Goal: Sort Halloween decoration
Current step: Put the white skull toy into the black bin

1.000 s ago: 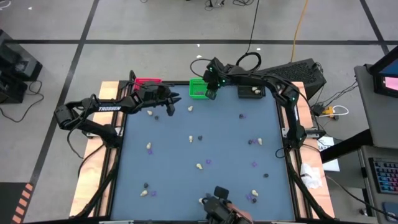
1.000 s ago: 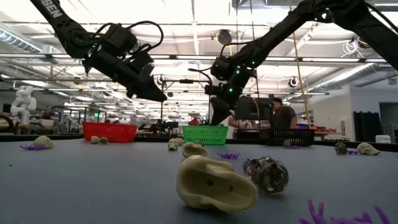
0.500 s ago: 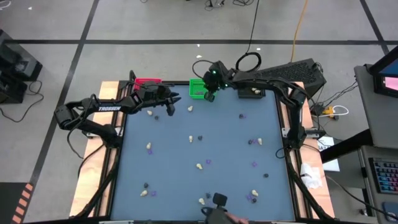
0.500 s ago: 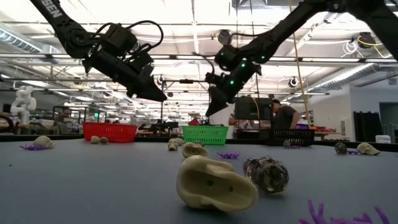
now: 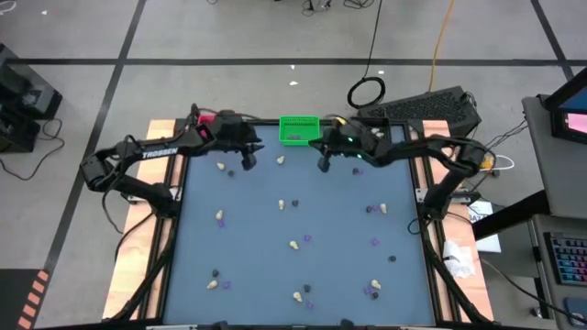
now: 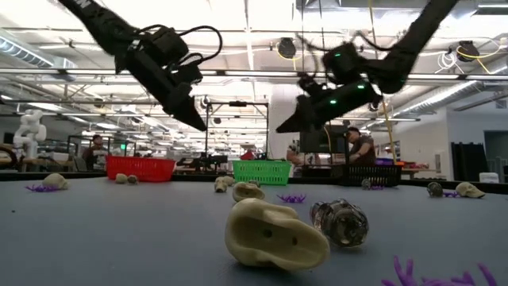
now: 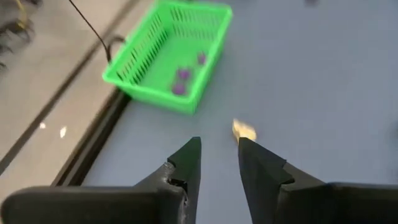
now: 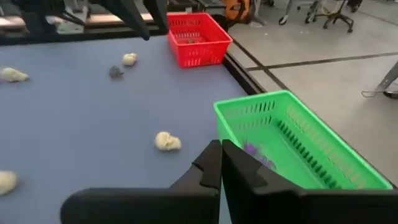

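Green bin (image 5: 295,130): I see purple bits (image 7: 180,81) inside, at the mat's far edge.
Left gripper (image 7: 217,163): mine, raised, fingers narrowly apart, cream lump (image 7: 244,131) just beyond.
Right gripper (image 8: 220,163): closed, empty, beside the green bin.
Red bin (image 8: 194,40): farther along.
Trinkets (image 5: 293,246): scattered across the mat.

Overhead, table-level and both close wrist views share the green bin (image 5: 295,130).
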Controlling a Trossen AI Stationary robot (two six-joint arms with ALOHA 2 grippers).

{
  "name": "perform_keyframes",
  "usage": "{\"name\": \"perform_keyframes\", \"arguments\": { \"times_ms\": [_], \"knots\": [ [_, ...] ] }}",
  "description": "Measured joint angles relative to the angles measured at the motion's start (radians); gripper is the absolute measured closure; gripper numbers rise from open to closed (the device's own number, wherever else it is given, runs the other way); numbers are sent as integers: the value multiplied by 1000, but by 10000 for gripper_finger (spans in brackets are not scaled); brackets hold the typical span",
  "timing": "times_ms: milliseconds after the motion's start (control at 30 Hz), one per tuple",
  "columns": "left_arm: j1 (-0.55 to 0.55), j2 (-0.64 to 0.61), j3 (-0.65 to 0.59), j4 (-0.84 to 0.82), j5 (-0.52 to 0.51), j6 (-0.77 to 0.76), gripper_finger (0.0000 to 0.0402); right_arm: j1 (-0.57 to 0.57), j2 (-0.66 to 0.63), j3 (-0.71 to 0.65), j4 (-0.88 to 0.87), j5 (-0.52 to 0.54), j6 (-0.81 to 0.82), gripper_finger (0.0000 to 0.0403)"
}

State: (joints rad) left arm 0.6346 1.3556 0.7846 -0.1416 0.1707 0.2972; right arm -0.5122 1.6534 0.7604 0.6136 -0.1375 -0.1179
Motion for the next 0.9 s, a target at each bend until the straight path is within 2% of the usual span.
{"name": "perform_keyframes", "arguments": {
  "times_ms": [200,333,467,600,900],
  "knots": [
    [31,0,151,-376,-26,46,365,6,-116,-139,66,2,-3,403],
    [52,-1,189,-537,-80,-44,398,3,-187,-164,63,4,-3,403],
    [63,0,189,-661,-125,-178,390,3,-239,-168,48,3,-8,403],
    [64,0,174,-702,-164,-333,369,3,-255,-169,19,2,-13,403],
    [57,0,130,-715,-234,-555,274,3,-255,-169,-30,2,-42,403]
  ]
}}
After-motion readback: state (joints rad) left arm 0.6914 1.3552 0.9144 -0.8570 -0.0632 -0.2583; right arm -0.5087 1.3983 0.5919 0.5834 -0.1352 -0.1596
